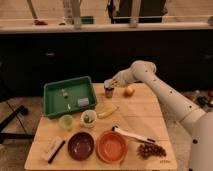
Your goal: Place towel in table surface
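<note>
One gripper [108, 85], jaws fully closed, hangs over the metal cup [108, 93] at frame centre; I judge it pinches the towel [107, 82], bound for the table surface [150, 117].

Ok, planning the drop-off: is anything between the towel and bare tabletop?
The hand is shut at the mouth of the small metal cup, where the pale grey-blue towel seems to be. Nothing visible blocks the bare light wooden tabletop right of the cup; only a round yellowish fruit sits nearby.
</note>
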You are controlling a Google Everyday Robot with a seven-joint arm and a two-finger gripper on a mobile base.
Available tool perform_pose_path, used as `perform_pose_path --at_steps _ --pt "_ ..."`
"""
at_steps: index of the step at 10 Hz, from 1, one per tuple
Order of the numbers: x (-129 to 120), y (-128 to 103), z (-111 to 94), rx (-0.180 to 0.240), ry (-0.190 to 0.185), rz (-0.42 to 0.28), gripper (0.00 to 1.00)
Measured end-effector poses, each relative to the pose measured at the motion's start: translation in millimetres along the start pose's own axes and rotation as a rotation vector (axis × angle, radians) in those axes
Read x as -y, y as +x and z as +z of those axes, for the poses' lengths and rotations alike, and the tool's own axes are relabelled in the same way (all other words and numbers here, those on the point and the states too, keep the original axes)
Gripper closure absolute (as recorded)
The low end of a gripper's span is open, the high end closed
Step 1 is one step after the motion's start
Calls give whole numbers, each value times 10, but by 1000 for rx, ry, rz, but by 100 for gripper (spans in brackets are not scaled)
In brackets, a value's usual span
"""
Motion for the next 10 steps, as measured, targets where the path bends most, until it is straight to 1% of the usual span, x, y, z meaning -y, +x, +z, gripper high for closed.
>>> perform_pose_path --at_steps 2,5,6,10 --pt "17 -17 -109 -1 7 -6 100" --pt "55 -54 -338 -16 14 -15 100" --pt "59 -67 -404 -24 10 -12 100" --pt "48 -70 -550 -50 -6 6 100"
